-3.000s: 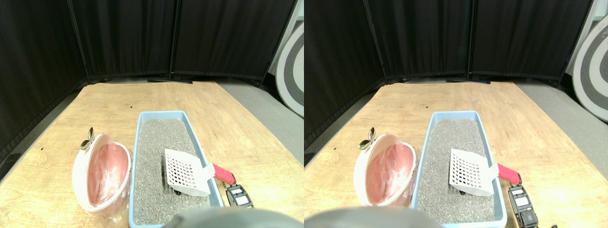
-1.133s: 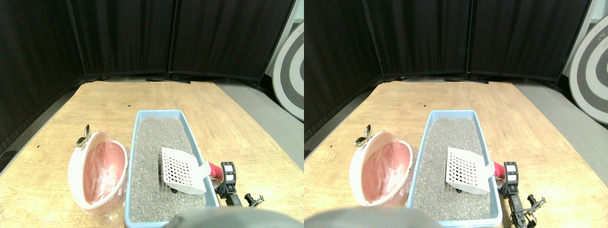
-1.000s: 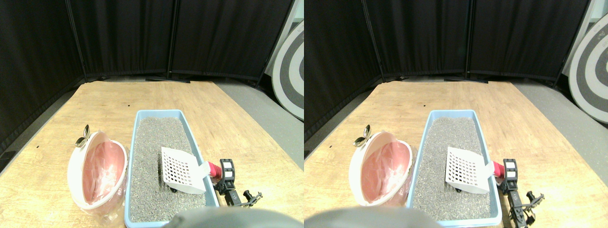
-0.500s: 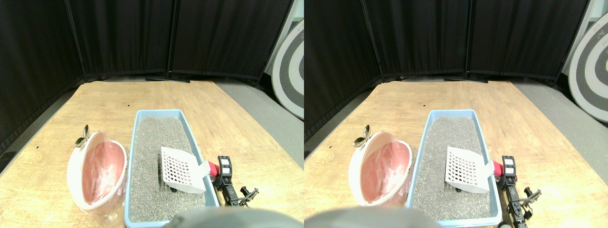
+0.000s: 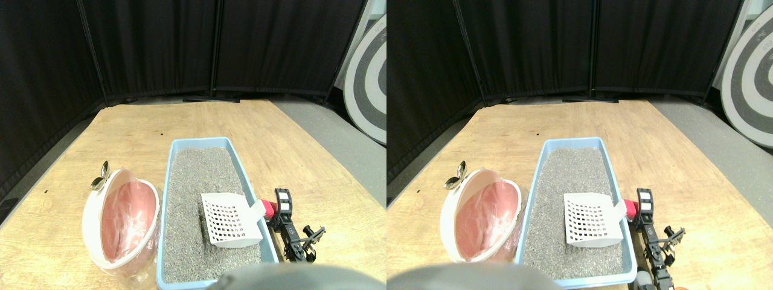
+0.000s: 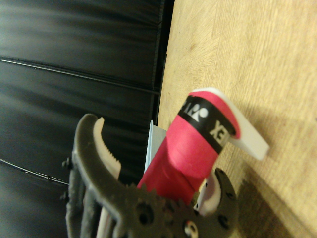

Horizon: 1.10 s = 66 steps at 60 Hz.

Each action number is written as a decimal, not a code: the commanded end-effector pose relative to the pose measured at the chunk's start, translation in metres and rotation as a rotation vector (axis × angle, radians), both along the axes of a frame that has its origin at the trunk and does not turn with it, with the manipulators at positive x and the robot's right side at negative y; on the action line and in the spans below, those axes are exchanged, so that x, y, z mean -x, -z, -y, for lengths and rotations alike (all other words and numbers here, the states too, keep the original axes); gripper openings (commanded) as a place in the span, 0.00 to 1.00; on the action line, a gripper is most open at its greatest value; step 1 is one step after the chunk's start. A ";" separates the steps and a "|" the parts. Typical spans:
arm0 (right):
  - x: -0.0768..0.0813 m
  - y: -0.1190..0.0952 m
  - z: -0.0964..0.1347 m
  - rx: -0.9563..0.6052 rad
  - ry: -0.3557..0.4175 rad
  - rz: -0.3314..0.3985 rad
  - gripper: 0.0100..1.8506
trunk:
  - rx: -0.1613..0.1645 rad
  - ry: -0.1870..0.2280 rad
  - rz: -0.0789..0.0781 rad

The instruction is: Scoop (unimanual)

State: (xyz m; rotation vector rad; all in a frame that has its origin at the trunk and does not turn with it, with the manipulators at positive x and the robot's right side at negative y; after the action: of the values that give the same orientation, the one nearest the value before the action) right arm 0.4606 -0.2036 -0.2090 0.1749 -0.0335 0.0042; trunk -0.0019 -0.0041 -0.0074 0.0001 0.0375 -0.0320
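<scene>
Stereo view: scoop (image 5: 230, 220) lies in the blue litter tray (image 5: 252, 187), near-right part, slotted blade on the grey litter (image 5: 193, 193). Compared with half a second ago the blade has swung: its far edge now sits squarer across the tray and flatter on the litter. The dark spot seen under its near edge earlier no longer shows. Judgement: the scoop is now being steered from the handle, but the grasp phase looks still under way and the dig has not started. Pink-lined bin (image 5: 124, 223) stands just left of the tray. Right gripper (image 5: 279, 208) is at the red handle (image 5: 269, 209), just outside the tray's right wall.

Wrist view: the red wrapped handle (image 6: 190, 148) runs between the two toothed jaws. One jaw curves beside it, the other shows at its base. Jaws look part-way closed around the handle; firm contact on both sides is not plain, so it does not look clamped yet.
</scene>
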 end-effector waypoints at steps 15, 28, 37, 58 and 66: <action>-0.006 -0.002 0.000 0.043 -0.003 0.027 0.03 | 0.027 -0.008 -0.001; -0.003 -0.010 0.002 0.098 -0.007 0.099 0.03 | 0.034 -0.010 0.004; 0.000 -0.016 0.003 0.130 -0.019 0.129 0.03 | 0.038 -0.007 0.009; 0.008 -0.044 0.007 0.230 -0.029 0.159 0.03 | 0.058 -0.008 0.018; 0.009 -0.056 0.009 0.283 -0.043 0.175 0.03 | 0.066 -0.007 0.018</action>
State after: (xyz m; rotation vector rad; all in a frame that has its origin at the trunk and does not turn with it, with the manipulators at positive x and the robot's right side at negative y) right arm 0.4526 -0.2087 -0.1669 -0.0316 -0.1474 0.0973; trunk 0.0008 -0.0049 -0.0058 -0.0381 0.0322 -0.0198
